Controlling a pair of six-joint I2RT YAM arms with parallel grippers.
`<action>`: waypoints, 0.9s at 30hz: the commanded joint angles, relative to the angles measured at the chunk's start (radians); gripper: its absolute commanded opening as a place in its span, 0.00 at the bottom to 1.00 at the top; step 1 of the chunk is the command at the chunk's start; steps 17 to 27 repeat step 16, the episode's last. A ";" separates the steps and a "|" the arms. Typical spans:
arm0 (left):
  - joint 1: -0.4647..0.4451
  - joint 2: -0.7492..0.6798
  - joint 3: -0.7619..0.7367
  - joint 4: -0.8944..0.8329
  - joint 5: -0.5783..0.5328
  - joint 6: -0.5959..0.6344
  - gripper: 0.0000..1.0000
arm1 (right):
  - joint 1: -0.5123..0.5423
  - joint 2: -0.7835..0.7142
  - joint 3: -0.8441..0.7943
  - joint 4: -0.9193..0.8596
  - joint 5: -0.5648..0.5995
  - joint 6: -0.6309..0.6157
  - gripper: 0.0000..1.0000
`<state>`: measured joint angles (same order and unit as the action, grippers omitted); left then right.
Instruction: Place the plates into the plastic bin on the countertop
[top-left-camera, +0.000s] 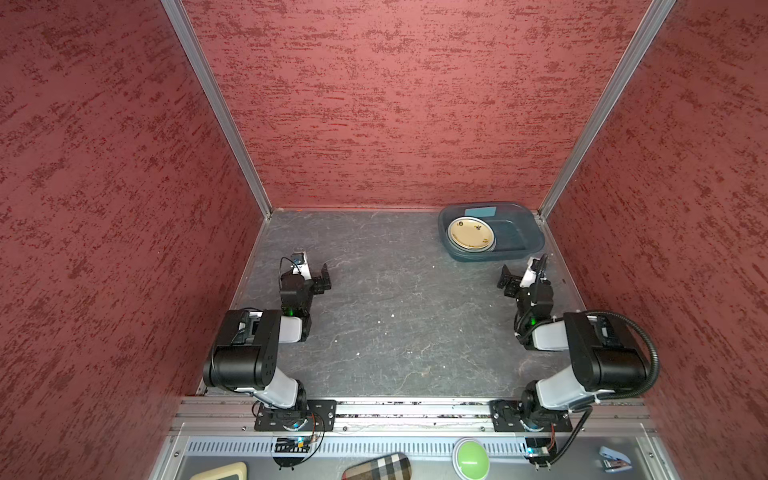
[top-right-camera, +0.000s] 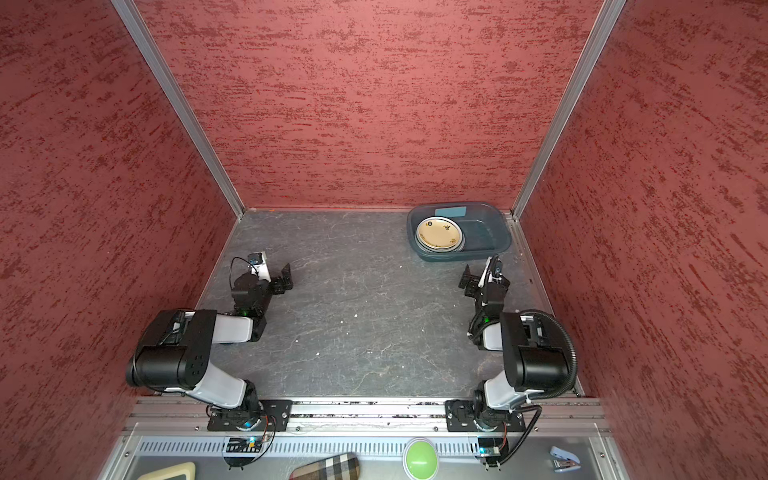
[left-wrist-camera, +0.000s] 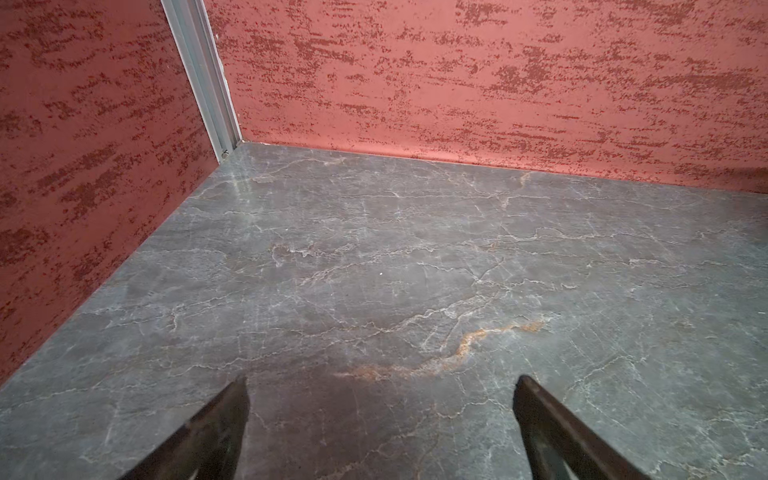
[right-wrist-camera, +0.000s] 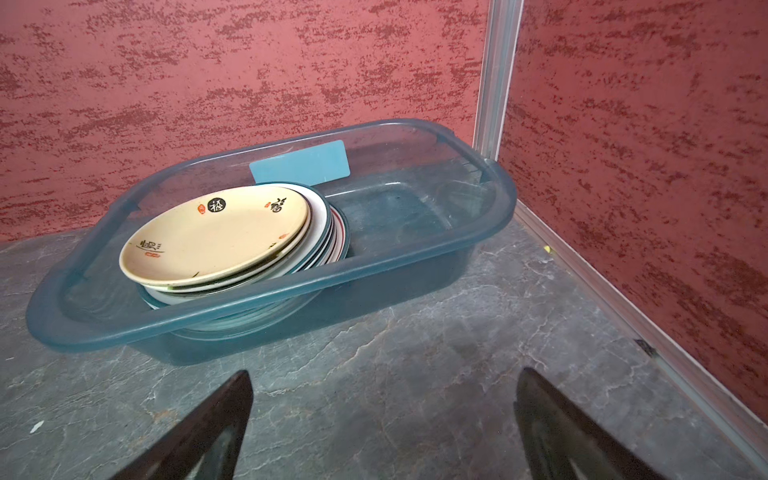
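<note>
**A:** What is the left pincer (top-left-camera: 323, 277) doing?

**B:** It is hanging released, jaws standing wide apart, low over bare table (top-left-camera: 395, 316) at about 9 o'clock in both top views. Its wrist view is showing only two dark fingers (left-wrist-camera: 216, 428), veined grey stone and red walls meeting at a metal post.

**A:** And the right pincer (top-left-camera: 508, 281)?

**B:** It is also released and gripping nothing. It is hanging at about 3 o'clock over the table and facing the bin (top-left-camera: 538, 239).

**A:** Where is the bin lying?

**B:** It is resting on the table at about 1 o'clock, in the far corner. Its long side is running along the back wall (top-left-camera: 395, 124). It is near the right pincer but not touching it.

**A:** And the plates (top-left-camera: 471, 234)?

**B:** They are lying stacked inside the bin, filling its 9 o'clock half. A cream plate (right-wrist-camera: 216, 237) with dark and red characters is topping the stack. White rims with teal and red edges are peeking out beneath it. I cannot tell how many are lying underneath.

**A:** Anything else?

**B:** A light blue label (right-wrist-camera: 300, 164) is sticking to the bin's 12 o'clock wall.
</note>
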<state>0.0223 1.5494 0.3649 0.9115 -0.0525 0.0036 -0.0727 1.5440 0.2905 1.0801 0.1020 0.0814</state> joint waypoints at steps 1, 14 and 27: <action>0.002 -0.014 0.008 -0.002 0.011 -0.014 0.99 | 0.005 0.000 -0.004 0.063 -0.031 -0.033 0.99; -0.015 -0.012 0.011 -0.003 0.006 0.001 0.99 | 0.005 0.001 -0.005 0.064 -0.034 -0.029 0.99; -0.014 -0.014 0.008 -0.003 0.006 0.001 1.00 | 0.005 -0.004 -0.011 0.070 -0.034 -0.032 0.99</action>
